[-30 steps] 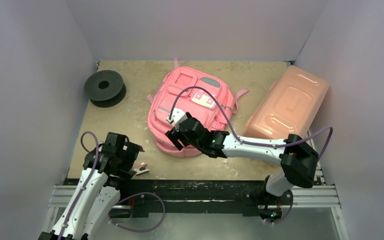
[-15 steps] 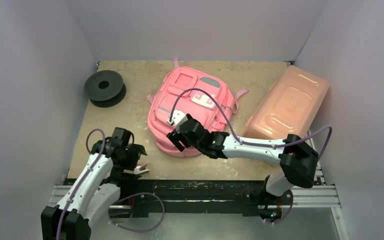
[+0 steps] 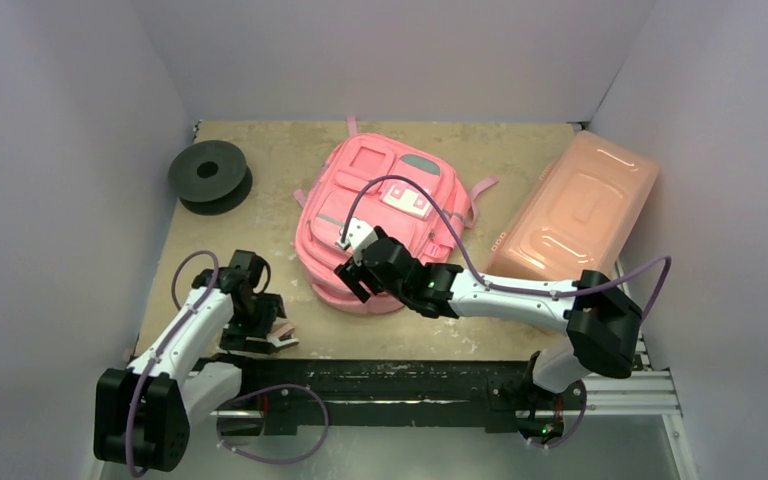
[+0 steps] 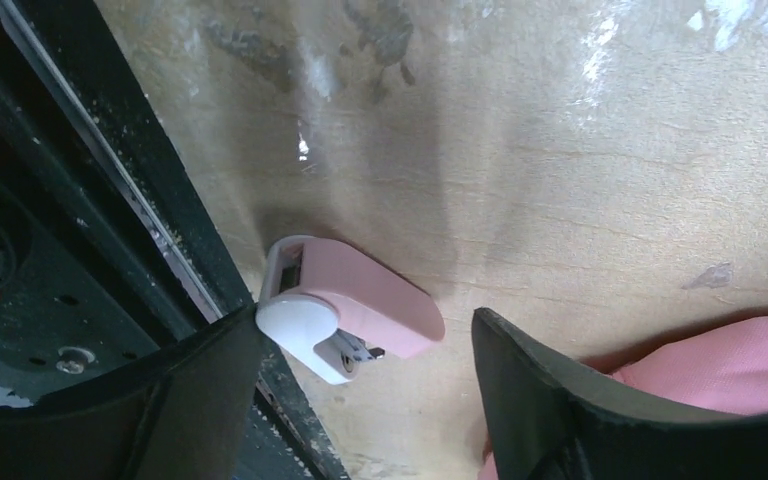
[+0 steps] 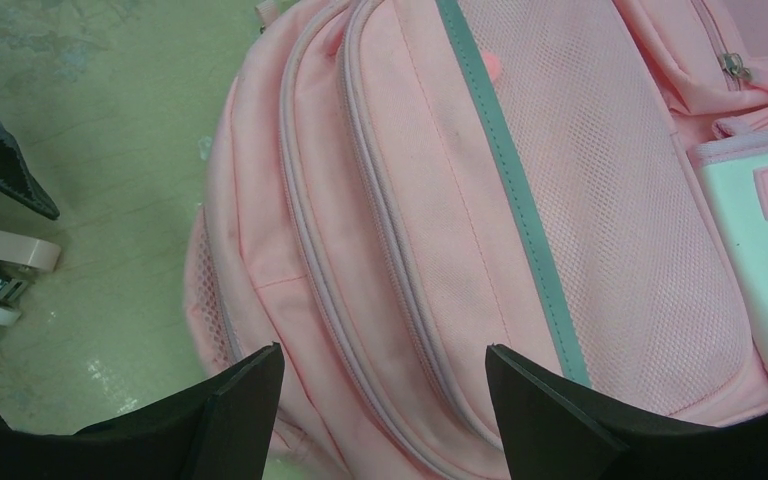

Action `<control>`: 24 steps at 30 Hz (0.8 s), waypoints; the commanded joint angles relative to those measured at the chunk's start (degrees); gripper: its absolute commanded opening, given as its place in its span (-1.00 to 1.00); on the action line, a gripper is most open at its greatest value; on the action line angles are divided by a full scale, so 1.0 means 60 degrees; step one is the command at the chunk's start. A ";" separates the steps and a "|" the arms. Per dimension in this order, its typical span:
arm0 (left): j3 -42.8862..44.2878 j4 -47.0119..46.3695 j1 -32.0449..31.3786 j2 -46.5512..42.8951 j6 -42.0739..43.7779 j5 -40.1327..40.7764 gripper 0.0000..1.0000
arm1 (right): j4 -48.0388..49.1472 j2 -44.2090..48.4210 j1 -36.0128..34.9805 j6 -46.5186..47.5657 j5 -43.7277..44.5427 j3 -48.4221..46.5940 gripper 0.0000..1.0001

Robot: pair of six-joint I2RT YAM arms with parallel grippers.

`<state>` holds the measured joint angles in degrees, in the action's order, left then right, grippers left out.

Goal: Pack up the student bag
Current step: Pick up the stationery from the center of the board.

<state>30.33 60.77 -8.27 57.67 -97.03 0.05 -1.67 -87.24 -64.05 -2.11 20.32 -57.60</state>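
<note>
Left hand (image 4: pixel 365 330) now astride pink stapler (image 4: pixel 360 292)

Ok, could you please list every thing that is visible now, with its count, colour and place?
student bag: 1, pink, middle of the table
plastic box: 1, salmon-pink, right side
spool: 1, black, far left corner
small stapler: 1, pink and white, near edge, left of the bag
table: 1, beige, worn
left tool: 1, black, open, astride the stapler
right tool: 1, black, open, over the bag's near end
</note>
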 commanded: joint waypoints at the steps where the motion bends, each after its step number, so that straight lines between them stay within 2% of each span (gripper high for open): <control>1: -0.0088 -0.0492 0.0111 0.0101 -0.0129 0.0522 0.38 | 0.0248 0.0234 0.0026 0.0131 -0.0021 -0.0057 0.54; 3: -0.0102 -0.0755 0.0119 0.0196 0.0083 0.0470 0.28 | 0.0249 0.0194 0.0026 0.0144 -0.0046 -0.0126 0.55; 10: 0.0049 -0.1171 0.0119 0.0891 0.1015 0.0133 0.14 | 0.0109 0.0180 0.0030 0.0168 -0.0074 -0.0317 0.55; 14: 0.0037 -0.1284 0.0130 0.1111 0.1293 -0.0013 0.19 | -0.0006 0.0104 0.0015 0.0118 -0.0163 -0.0448 0.55; 16: -0.0150 -0.1604 0.0133 0.1147 0.1311 -0.0494 0.17 | 0.0007 0.0086 0.0026 0.0095 -0.0191 -0.0452 0.55; 18: -0.0272 -0.1881 0.0134 0.1163 0.1398 -0.0676 -0.09 | -0.0006 0.0036 0.0019 0.0089 -0.0175 -0.0495 0.55; 21: -0.0085 -0.1752 0.0131 0.1018 0.1661 -0.0399 -0.38 | -0.0165 -0.0135 0.0026 -0.0014 0.0151 -0.0705 0.55; 24: 0.0329 -0.1700 0.0120 0.0635 0.2413 0.0074 -0.51 | -0.0683 -0.0405 0.0026 -0.0119 0.0971 -0.1198 0.45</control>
<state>29.36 51.44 -7.88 64.03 -88.16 -1.98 -3.25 -88.20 -64.05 -1.96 20.49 -59.72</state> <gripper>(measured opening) 0.316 0.759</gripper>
